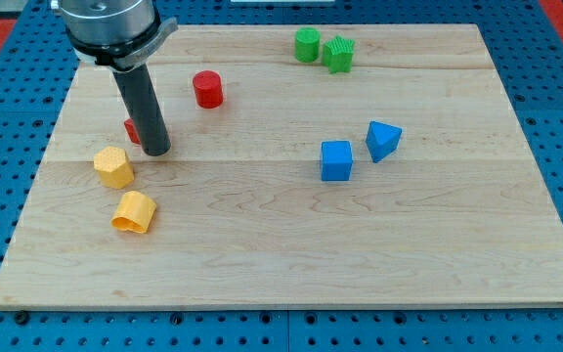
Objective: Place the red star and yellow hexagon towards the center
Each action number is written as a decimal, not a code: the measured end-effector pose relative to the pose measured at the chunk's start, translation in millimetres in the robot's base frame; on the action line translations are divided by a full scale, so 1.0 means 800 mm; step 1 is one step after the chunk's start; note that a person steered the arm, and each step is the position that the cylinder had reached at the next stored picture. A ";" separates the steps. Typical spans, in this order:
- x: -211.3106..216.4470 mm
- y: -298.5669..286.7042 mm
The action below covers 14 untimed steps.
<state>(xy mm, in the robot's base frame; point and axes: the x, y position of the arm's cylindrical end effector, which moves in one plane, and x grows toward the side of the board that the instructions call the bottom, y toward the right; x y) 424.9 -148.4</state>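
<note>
Judging by the layout, little is done: my tip, a bare rod with nothing to clamp, touches the half-hidden red star, the yellow hexagon just below-left, both far left of the board's center.

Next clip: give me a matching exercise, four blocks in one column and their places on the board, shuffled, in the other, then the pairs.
Blocks:
1. yellow hexagon
2. red cylinder
3. blue cube
4. green cylinder

Places:
A. by the view's top edge, beside the green star
B. view's left, just below-left of my tip
C. right of centre, beside the blue triangle
D. upper left, right of the rod

Pairs: 1-B, 2-D, 3-C, 4-A
</note>
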 end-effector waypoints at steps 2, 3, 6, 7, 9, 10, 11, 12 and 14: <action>0.111 0.110; 0.151 0.067; 0.172 0.003; 0.156 -0.060; 0.097 -0.137; 0.065 -0.088; 0.065 -0.011; 0.065 0.008; 0.000 -0.105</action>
<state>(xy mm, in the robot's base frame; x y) 424.6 -232.6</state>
